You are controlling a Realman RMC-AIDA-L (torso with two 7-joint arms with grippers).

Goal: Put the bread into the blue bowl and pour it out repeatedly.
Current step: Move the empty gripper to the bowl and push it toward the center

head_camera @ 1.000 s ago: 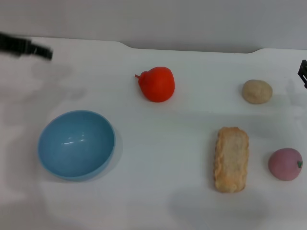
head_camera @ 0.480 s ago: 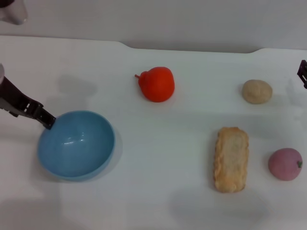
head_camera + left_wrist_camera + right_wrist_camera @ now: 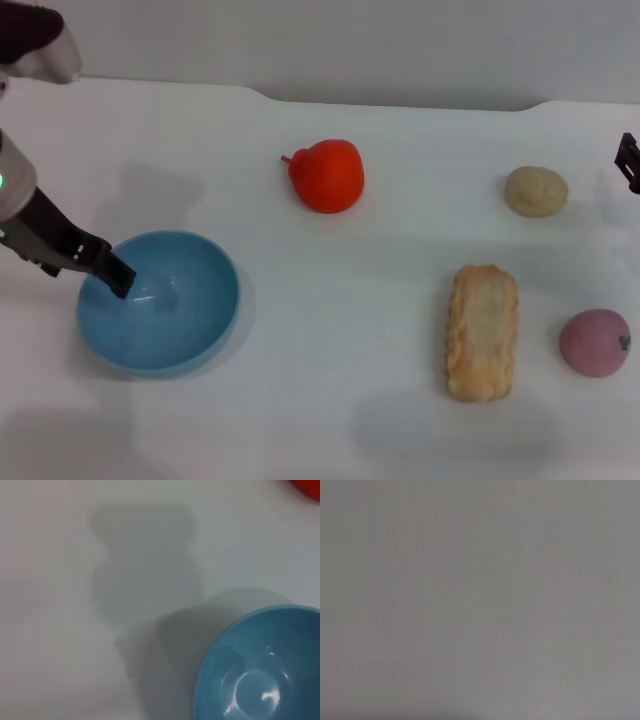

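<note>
The light-blue bowl [image 3: 160,302] stands empty at the left of the white table; it also shows in the left wrist view [image 3: 260,665]. The golden-tan bread slab [image 3: 483,332] lies flat at the right, far from the bowl. My left gripper [image 3: 115,277] comes in from the left edge, its black tip over the bowl's left rim. My right gripper [image 3: 630,160] shows only as a black piece at the right edge of the head view, behind the bread. The right wrist view shows only a plain grey surface.
A red pear-shaped fruit [image 3: 328,175] sits at the back middle. A small round beige ball [image 3: 536,190] lies behind the bread. A pink round fruit [image 3: 595,342] lies right of the bread. The table's back edge runs along a grey wall.
My left arm has swung from the far back left down toward me and to the right, its tip now over the bowl's left rim. The right gripper has barely moved.
</note>
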